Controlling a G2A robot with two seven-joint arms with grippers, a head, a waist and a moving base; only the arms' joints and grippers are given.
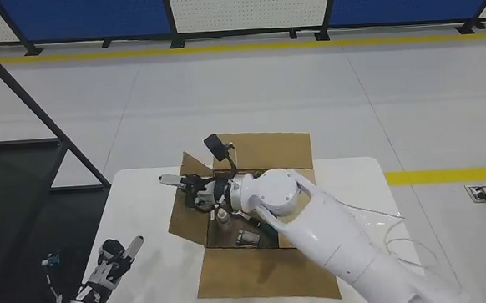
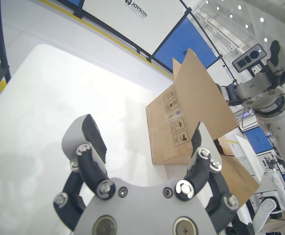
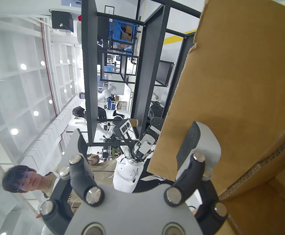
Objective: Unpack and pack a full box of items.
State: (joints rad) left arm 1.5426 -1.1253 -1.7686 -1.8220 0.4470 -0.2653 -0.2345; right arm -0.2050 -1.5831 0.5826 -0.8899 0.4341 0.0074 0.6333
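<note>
The white counter (image 1: 145,199) has rounded corners and carries everything.

At its middle stands an open box (image 1: 264,150) of plain brown corrugated cardboard. The far, near and left flaps are folded outward. The far flap lies back toward the floor, the near flap (image 1: 259,276) is spread flat on the counter, and the left flap (image 1: 182,214) angles up and out. In the left wrist view the box's left wall (image 2: 169,124) bears a column of black handling symbols, and the flap above it rises at a slant.

The right arm (image 1: 332,238), white and thick, comes in from the near right corner and crosses over the box to its left edge. The right pincer (image 1: 182,184) sits there at the left flap. In the right wrist view the right pincer (image 3: 137,131) stands wide apart, with the edge of the cardboard flap (image 3: 222,89) running between its two fingers. Whether either finger touches the flap cannot be told.

The left pincer (image 1: 123,244) is at the near left of the counter, well apart from the box. In the left wrist view the left pincer (image 2: 144,122) is spread apart with nothing between its dark ribbed pads (image 2: 94,133), and it faces the box's left wall.

Inside the box, a few small items (image 1: 248,235) lie on the bottom. One is a small pale bottle-like piece (image 1: 222,216); the others are too small to identify.
</note>
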